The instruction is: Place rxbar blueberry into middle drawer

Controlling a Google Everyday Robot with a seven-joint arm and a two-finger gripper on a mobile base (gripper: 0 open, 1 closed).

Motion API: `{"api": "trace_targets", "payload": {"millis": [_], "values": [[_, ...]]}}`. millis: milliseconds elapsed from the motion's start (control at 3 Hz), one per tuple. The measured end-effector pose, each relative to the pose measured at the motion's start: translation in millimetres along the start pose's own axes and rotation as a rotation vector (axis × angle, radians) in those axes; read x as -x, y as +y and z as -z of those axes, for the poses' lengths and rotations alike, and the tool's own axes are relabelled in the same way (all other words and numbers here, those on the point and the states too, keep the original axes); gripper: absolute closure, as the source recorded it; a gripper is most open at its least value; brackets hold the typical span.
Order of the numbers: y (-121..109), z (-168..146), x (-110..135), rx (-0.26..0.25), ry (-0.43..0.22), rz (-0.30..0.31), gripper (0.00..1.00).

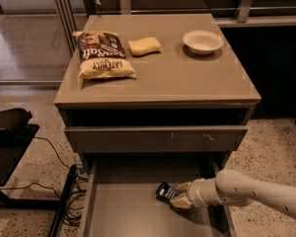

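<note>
Jaws of gripper (179,196) tight on rxbar blueberry (166,192); low inside open middle drawer (126,212)

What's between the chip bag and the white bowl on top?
The yellow sponge lies between the chip bag and the bowl, per the camera view. The gripper, down over the middle drawer, holds the rxbar blueberry.

Your cream gripper (179,196), at the grey-brown drawer's (123,216) right edge, grips a navy-black bar (164,191) with white lettering; the sponge (144,46) is yellow.
</note>
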State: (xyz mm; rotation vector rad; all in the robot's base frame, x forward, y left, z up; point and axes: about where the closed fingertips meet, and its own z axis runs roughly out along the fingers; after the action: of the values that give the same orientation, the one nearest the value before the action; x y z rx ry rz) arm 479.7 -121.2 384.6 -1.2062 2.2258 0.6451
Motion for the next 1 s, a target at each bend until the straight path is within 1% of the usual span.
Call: {"api": "trace_targets", "payload": {"millis": [333,1000], "values": [[0.7,-19.9,-10.1,0.031,0.001,-0.012,0.83],[1.1,-21.0,-10.6,0.033,0.001,-0.013,0.37]]}}
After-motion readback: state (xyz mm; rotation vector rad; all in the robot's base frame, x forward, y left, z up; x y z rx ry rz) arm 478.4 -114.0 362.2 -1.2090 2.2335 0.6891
